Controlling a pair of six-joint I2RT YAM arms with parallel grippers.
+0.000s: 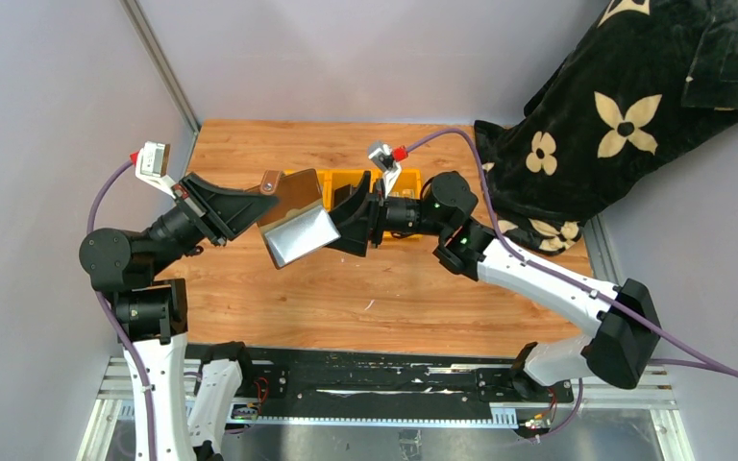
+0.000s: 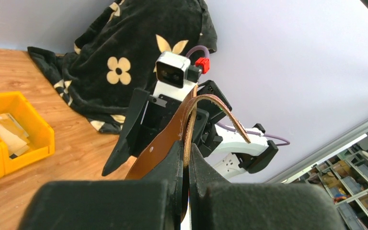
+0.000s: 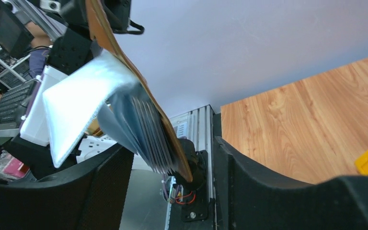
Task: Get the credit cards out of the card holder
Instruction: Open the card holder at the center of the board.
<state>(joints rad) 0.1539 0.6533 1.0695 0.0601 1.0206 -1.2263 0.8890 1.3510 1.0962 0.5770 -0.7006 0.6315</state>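
My left gripper (image 1: pixel 255 209) is shut on the brown leather edge of the card holder (image 1: pixel 293 197) and holds it open in the air above the table; in the left wrist view the fingertips (image 2: pixel 176 154) pinch the leather (image 2: pixel 165 136). The holder's silvery-grey inner flap (image 1: pixel 300 238) hangs down. My right gripper (image 1: pixel 343 223) is open, its jaws on either side of the holder's right edge. In the right wrist view (image 3: pixel 172 143) grey leaves (image 3: pixel 141 127) fan between the open fingers; I cannot tell which of them are credit cards.
Yellow bins (image 1: pixel 351 179) stand behind the grippers at the table's back; one (image 2: pixel 33 120) holds flat tan pieces (image 2: pixel 7 129). A black blanket with cream flowers (image 1: pixel 625 115) lies at the back right. The wooden table (image 1: pixel 394 298) stretches in front.
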